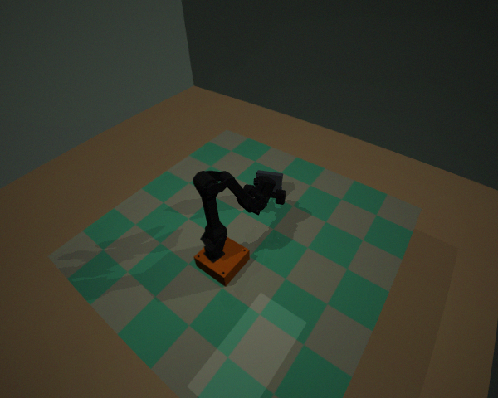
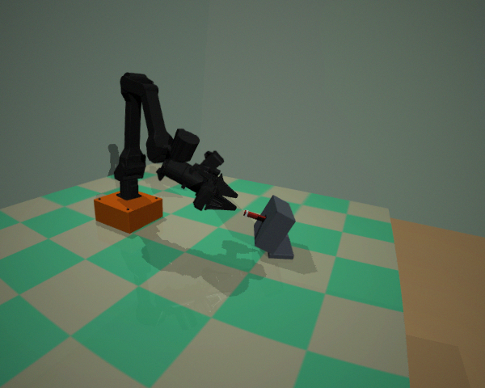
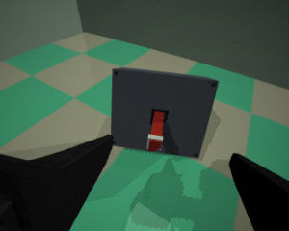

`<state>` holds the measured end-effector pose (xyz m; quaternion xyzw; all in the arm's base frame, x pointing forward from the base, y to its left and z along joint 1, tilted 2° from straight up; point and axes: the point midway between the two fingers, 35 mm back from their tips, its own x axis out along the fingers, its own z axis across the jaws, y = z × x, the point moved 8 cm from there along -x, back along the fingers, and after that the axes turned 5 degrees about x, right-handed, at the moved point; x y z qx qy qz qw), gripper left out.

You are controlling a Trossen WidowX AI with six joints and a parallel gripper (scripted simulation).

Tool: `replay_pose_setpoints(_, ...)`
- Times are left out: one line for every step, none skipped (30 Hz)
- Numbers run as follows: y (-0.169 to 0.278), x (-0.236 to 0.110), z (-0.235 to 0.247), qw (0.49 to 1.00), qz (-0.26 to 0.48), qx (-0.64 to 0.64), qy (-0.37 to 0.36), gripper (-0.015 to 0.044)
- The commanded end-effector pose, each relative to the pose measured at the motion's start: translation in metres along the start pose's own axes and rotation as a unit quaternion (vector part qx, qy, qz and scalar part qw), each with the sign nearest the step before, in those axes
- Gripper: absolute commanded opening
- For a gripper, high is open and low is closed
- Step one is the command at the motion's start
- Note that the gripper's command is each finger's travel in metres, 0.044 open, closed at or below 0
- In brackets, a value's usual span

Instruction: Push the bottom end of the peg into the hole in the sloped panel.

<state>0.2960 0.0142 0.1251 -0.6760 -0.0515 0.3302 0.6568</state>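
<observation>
A red peg (image 2: 254,215) (image 3: 157,126) with a white band at its outer end sits in the square hole of the dark grey sloped panel (image 2: 276,227) (image 3: 135,106) (image 1: 268,176). Its outer part sticks out of the panel's face toward the arm. My gripper (image 2: 234,201) (image 3: 170,149) (image 1: 279,196) is open and empty. It points at the panel, a short way back from the peg's white end, and does not touch it. In the wrist view both dark fingers stand wide on either side of the peg. In the top view the arm hides the peg.
The arm's orange base (image 2: 128,210) (image 1: 223,263) stands on the green and beige checkered floor, left of the panel. Brown floor (image 2: 447,271) borders the checkered area on the right. Grey walls stand behind.
</observation>
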Motion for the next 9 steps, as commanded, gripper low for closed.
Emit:
replay_pose_setpoints(0.0005, -0.0049, 0.0006, 1.000, 0.000, -0.003, -0.001, 0.0440)
replay_pose_setpoints(0.0005, -0.0060, 0.0005, 1.000, 0.000, -0.003, -0.001, 0.0440)
replay_pose_setpoints(0.0004, -0.0071, 0.0004, 1.000, 0.000, -0.003, -0.001, 0.0440)
replay_pose_setpoints(0.0004, -0.0082, 0.0002, 1.000, -0.001, -0.003, -0.001, 0.0440)
replay_pose_setpoints(0.0004, -0.0094, 0.0001, 1.000, -0.001, -0.003, -0.001, 0.0440)
replay_pose_setpoints(0.0003, -0.0105, 0.0000, 1.000, -0.001, -0.003, -0.001, 0.0440)
replay_pose_setpoints(0.0003, -0.0116, -0.0002, 1.000, -0.001, -0.003, -0.001, 0.0440)
replay_pose_setpoints(0.0003, -0.0118, -0.0002, 1.000, -0.001, -0.003, -0.001, 0.0440)
replay_pose_setpoints(0.0003, -0.0123, -0.0003, 1.000, -0.001, -0.003, -0.001, 0.0440)
